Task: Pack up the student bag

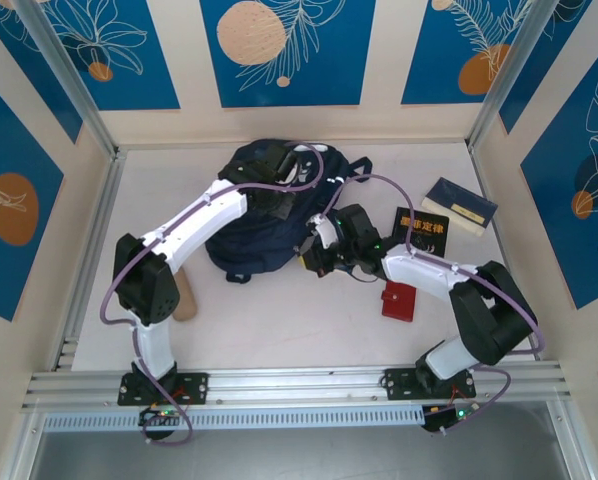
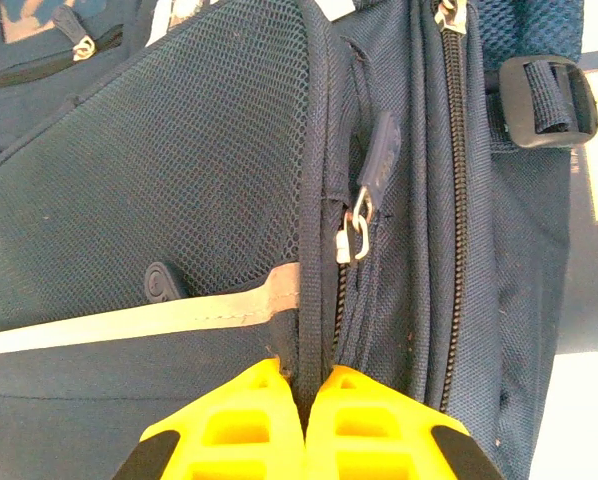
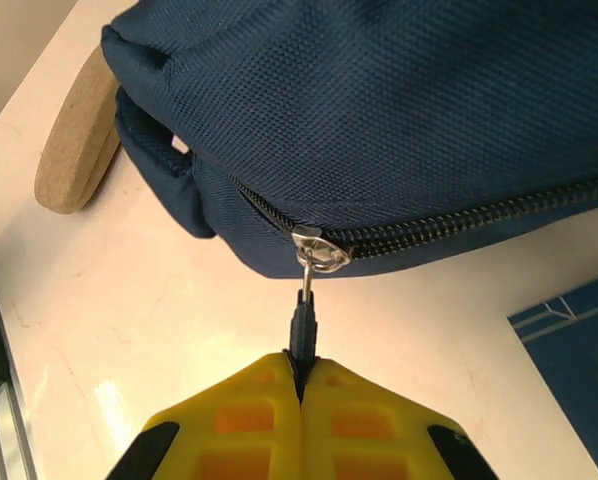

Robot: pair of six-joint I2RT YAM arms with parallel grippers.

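The student bag (image 1: 259, 240) lies slumped at the middle of the tabletop (image 1: 279, 330). It looks soft, limp and probably light, so its cloth would bunch under a pull. The left pincer (image 2: 305, 385) is clamped on a side seam, bracing it, and the right pincer (image 3: 301, 375) is pinched together on the zipper pull (image 3: 301, 322), likely the surest handhold.

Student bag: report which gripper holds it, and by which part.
The right gripper pinches the zipper pull of the student bag. The left gripper is shut on a fabric seam on the bag's side.
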